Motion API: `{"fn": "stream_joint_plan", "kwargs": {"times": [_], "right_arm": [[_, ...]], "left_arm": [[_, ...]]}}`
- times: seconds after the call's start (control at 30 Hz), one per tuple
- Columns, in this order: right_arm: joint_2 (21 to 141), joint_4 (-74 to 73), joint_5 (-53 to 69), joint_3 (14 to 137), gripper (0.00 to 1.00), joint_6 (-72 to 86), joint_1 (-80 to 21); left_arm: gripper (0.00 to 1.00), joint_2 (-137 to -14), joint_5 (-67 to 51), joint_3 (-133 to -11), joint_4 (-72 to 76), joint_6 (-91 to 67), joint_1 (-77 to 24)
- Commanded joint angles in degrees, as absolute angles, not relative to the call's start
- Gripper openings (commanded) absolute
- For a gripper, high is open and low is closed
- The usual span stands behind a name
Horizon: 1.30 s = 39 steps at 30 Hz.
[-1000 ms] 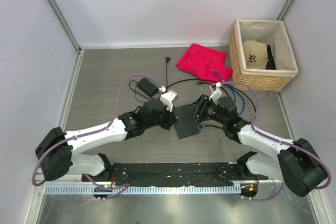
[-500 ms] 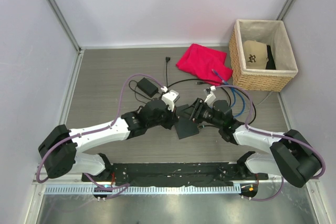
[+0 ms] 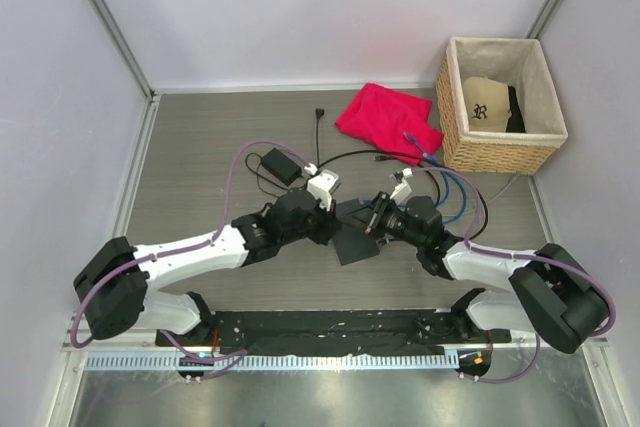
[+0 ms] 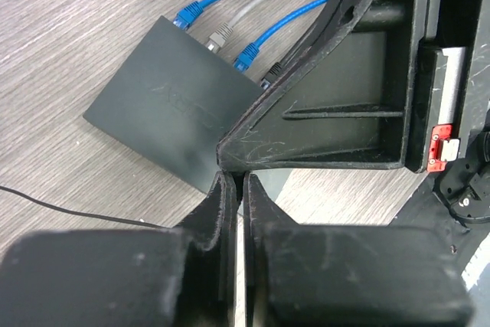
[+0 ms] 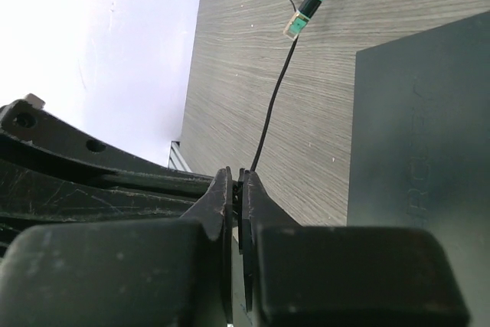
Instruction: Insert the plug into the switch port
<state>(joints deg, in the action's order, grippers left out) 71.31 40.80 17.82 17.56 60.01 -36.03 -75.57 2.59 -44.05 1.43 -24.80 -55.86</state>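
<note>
The switch [image 3: 352,240] [image 4: 168,109] [image 5: 421,135] lies flat on the table between both arms. Along its right edge blue, grey and black plugs [image 4: 220,36] sit in ports. The loose plug [image 5: 297,26], with a teal boot, lies on the table at the end of a thin black cable [image 5: 272,105]. My right gripper [image 3: 368,223] [image 5: 239,178] is shut above the table. My left gripper [image 3: 338,215] [image 4: 237,181] is nearly shut, tip to tip against the right one.
A red cloth [image 3: 388,119] lies at the back, next to a wicker basket [image 3: 497,152] at the back right. A black power brick [image 3: 281,165] with its cord sits behind the left arm. Blue cables [image 3: 455,192] loop behind the right arm.
My right gripper has slid left to meet the left gripper's tips and has shut. The left arm has barely moved.
</note>
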Motion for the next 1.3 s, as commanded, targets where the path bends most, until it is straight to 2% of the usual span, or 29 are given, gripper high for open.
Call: {"fn": "stream_joint_plan", "kwargs": {"times": [0.0, 0.03, 0.07, 0.1, 0.17, 0.27, 0.37, 0.6, 0.83, 1.1, 1.27], "right_arm": [[70.1, 44.6, 16.1, 16.6, 0.01, 61.5, -36.6], [69.8, 44.4, 15.6, 16.3, 0.01, 61.6, -36.5], [69.4, 44.1, 15.0, 16.2, 0.01, 61.8, -36.6], [68.7, 43.9, 14.8, 16.0, 0.01, 62.0, -36.6], [68.2, 43.8, 14.5, 15.7, 0.01, 62.2, -36.6], [67.8, 43.6, 14.4, 15.5, 0.01, 62.7, -36.6], [67.2, 43.6, 14.2, 15.2, 0.01, 62.8, -36.6], [66.4, 43.5, 14.0, 14.5, 0.01, 63.2, -36.6], [65.0, 43.2, 13.4, 14.4, 0.01, 63.5, -36.6], [65.1, 43.2, 13.7, 14.2, 0.01, 63.5, -36.6], [65.7, 43.6, 14.0, 14.2, 0.01, 63.8, -36.6]], "left_arm": [[0.15, -74.4, 6.8, -40.4, 13.1, -25.8, -55.8], [0.21, -72.9, 8.2, -38.9, 15.4, -25.8, -55.8], [0.36, -71.9, 10.3, -35.2, 18.0, -25.8, -55.8], [0.46, -71.2, 11.2, -33.1, 25.2, -25.4, -55.8], [0.58, -69.8, 11.9, -27.5, 32.7, -23.7, -55.8], [0.66, -70.1, 10.5, -25.2, 39.9, -20.1, -55.8], [0.67, -71.1, 7.2, -23.8, 44.1, -16.9, -55.8], [0.61, -73.1, 1.1, -22.0, 52.1, -12.5, -55.8], [0.43, -75.4, -2.1, -21.9, 52.2, -12.0, -55.6], [0.35, -78.0, -3.6, -22.1, 53.1, -12.3, -55.3], [0.22, -78.4, -3.7, -22.5, 53.3, -12.5, -55.2]]}}
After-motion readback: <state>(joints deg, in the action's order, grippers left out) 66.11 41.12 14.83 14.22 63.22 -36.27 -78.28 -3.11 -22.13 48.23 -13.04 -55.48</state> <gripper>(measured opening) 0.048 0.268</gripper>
